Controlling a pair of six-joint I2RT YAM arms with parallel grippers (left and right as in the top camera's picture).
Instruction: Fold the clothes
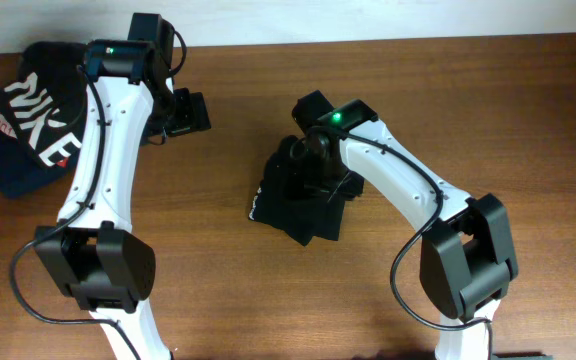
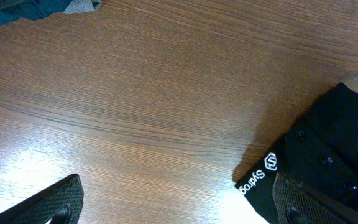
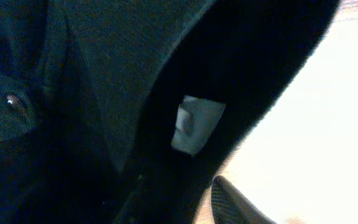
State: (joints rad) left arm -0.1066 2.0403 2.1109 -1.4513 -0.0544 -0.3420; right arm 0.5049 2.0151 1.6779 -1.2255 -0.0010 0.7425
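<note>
Black fabric of the T-shirt [image 3: 104, 74] is jammed right up against your right wrist cam and pretty much fills it, with a small white tag [image 3: 194, 124] showing in a fold. One dark fingertip [image 3: 235, 202] pokes in at the bottom edge and the other is lost in the cloth. So honestly I can't tell whether your right claw [image 1: 316, 165], about a third open and still closing, has got any fabric at all.

From overhead it's down on top of the shirt, which sits crumpled in a heap around the middle of the wooden surface [image 1: 488, 110], a touch right of centre. Your left claw [image 1: 190, 112] is well apart from it, toward the back, between the shirt and the dark NIKE garment [image 1: 33, 130] lying at the far left. It hangs over bare wood with its jaws spread wide and nothing between them. Its cam catches the shirt's corner at lower right, with a white hexagon logo [image 2: 270, 162] and some lettering on it.
</note>
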